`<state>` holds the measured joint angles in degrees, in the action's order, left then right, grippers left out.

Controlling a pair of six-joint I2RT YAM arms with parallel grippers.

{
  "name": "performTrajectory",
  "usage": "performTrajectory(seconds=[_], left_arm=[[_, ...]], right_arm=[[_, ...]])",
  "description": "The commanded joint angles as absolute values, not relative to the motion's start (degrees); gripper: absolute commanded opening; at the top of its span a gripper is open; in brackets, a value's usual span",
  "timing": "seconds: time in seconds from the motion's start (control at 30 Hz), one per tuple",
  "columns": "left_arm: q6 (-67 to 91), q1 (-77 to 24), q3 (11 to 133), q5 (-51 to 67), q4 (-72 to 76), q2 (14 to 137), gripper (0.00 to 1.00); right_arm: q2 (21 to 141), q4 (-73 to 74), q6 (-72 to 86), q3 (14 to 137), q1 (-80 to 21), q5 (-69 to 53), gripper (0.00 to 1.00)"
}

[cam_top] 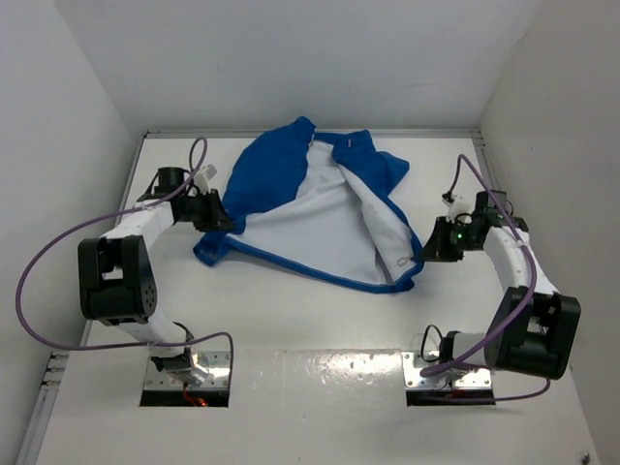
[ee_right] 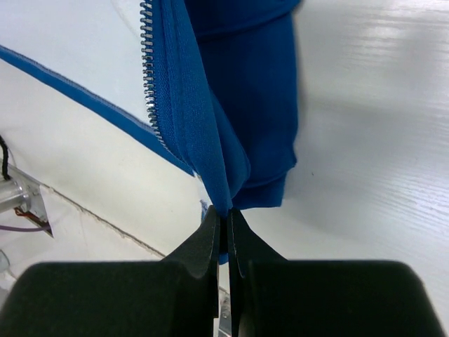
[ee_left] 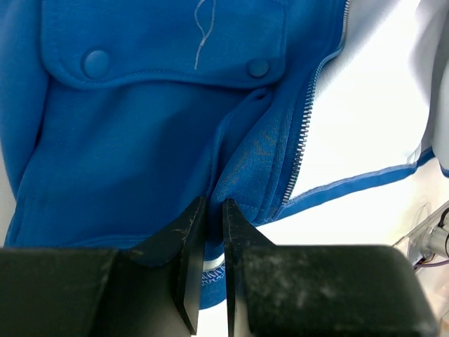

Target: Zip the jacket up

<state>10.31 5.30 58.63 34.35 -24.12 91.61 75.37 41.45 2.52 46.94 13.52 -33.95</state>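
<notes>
Plainly, the jacket [cam_top: 291, 184] lies open on the table [cam_top: 291, 320] between my two arms, white lining [cam_top: 320, 228] up, its far part bunched so that I cannot make out the collar. My left gripper [ee_left: 214, 207] sits at the jacket's left bottom edge. Its fingers [ee_left: 184, 267] stand a narrow slit apart, and a ridge of blue cloth runs up to their tips; I cannot tell whether they pinch it. Above them I see a pocket flap [ee_left: 161, 49] with two snaps [ee_left: 96, 63], a loose white thread [ee_left: 200, 35] trailing across it, and the zipper teeth [ee_left: 302, 133] beside it. The flap's top is cut off by the frame. My right gripper [ee_right: 224, 214] is closed tight on a fold of the jacket's right bottom corner, next to the other row of teeth [ee_right: 149, 77]. The fingers hide the spot they clamp
</notes>
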Motion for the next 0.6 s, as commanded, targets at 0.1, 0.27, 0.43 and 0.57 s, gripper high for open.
performTrajectory(seconds=[0.1, 0.27, 0.43, 0.57], left_arm=[[8.0, 8.96, 59.77, 36.56, -23.55, 89.56, 0.2], [7.47, 10.89, 61.52, 38.23, -24.08, 89.03, 0.23], [6.94, 12.22, 62.67, 38.76, -24.08, 89.56, 0.24], [6.94, 11.69, 63.19, 40.61, -24.08, 90.18, 0.14]], right_arm=[[74.0, 44.03, -1.93, 48.43, 16.25, -34.89, 0.0], [74.44, 45.17, -3.34, 48.95, 17.75, -35.07, 0.0], [74.88, 45.62, -4.48, 49.66, 19.51, -35.25, 0.0], [75.41, 45.35, -4.57, 50.8, 19.95, -36.29, 0.0]])
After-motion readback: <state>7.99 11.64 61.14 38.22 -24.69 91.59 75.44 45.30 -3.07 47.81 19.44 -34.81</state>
